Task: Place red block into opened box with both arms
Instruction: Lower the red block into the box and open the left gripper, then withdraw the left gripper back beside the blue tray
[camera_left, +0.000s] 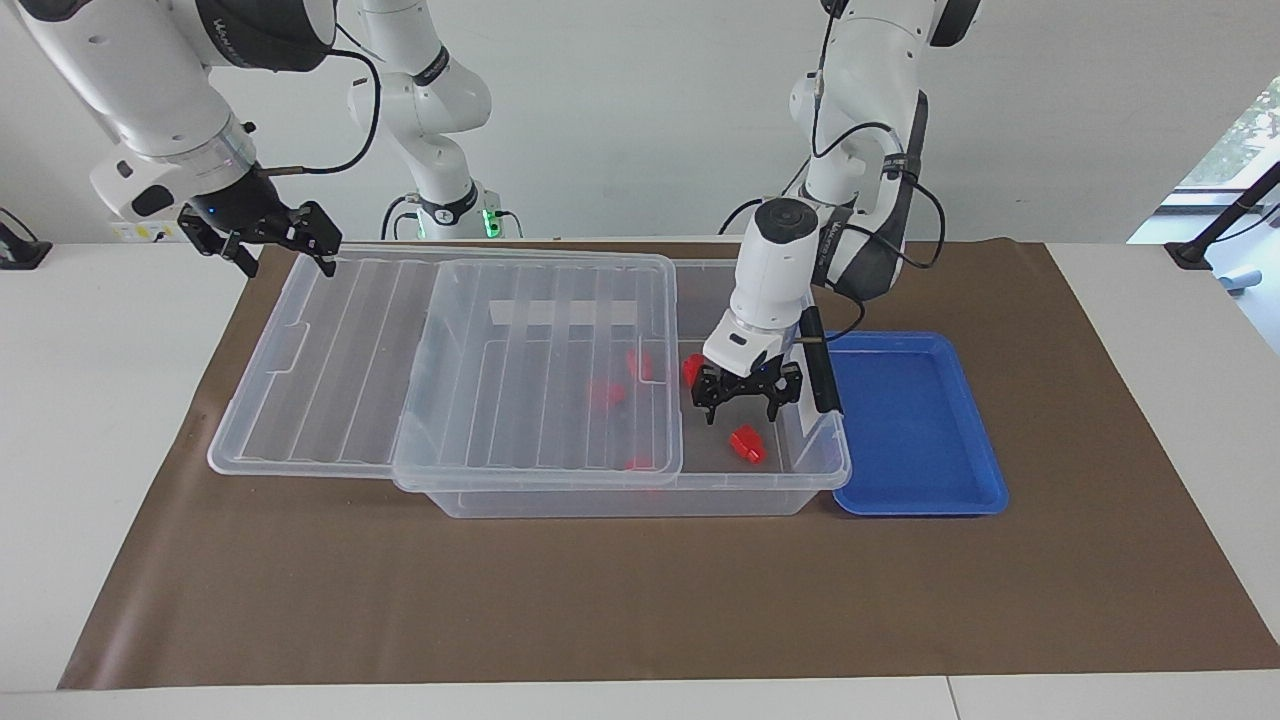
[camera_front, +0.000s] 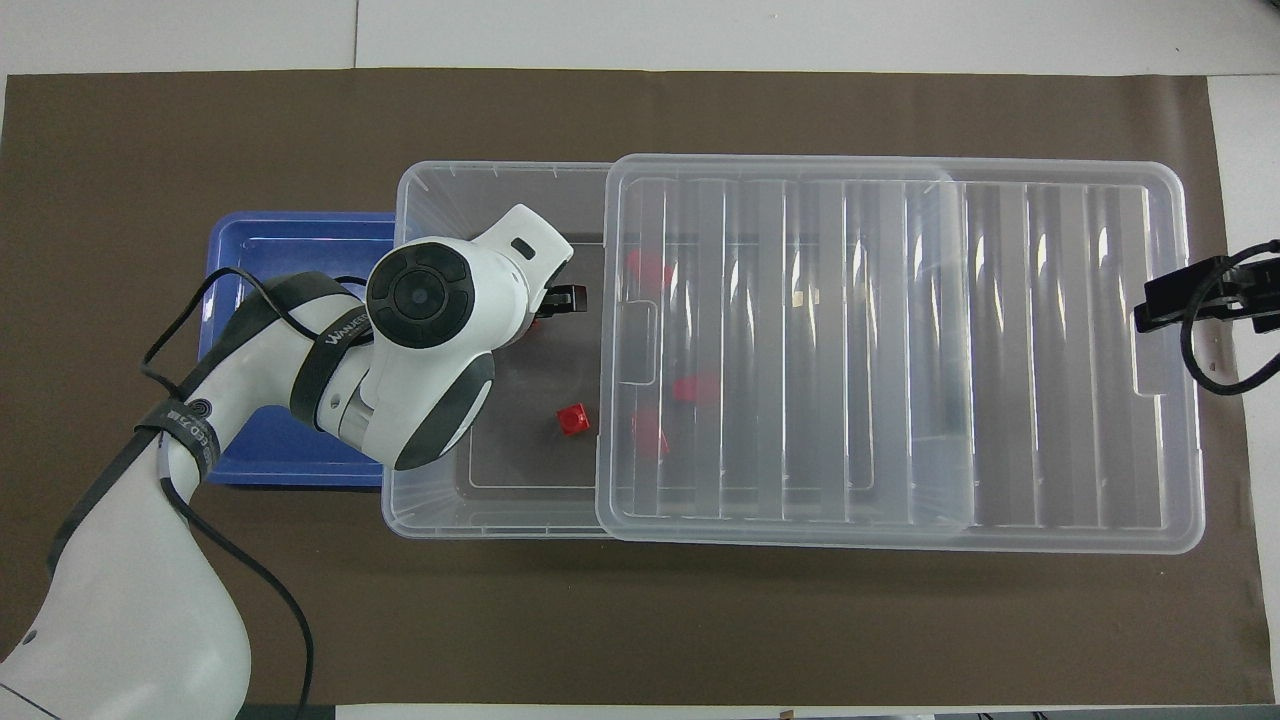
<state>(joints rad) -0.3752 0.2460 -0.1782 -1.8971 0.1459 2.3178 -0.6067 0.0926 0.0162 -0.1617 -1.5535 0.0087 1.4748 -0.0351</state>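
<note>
The left gripper (camera_left: 745, 402), open and empty over the box (camera_left: 815, 470), should be lifted straight clear of the block (camera_left: 746, 443); the right gripper (camera_left: 262, 240), apparently open, waits.
</note>
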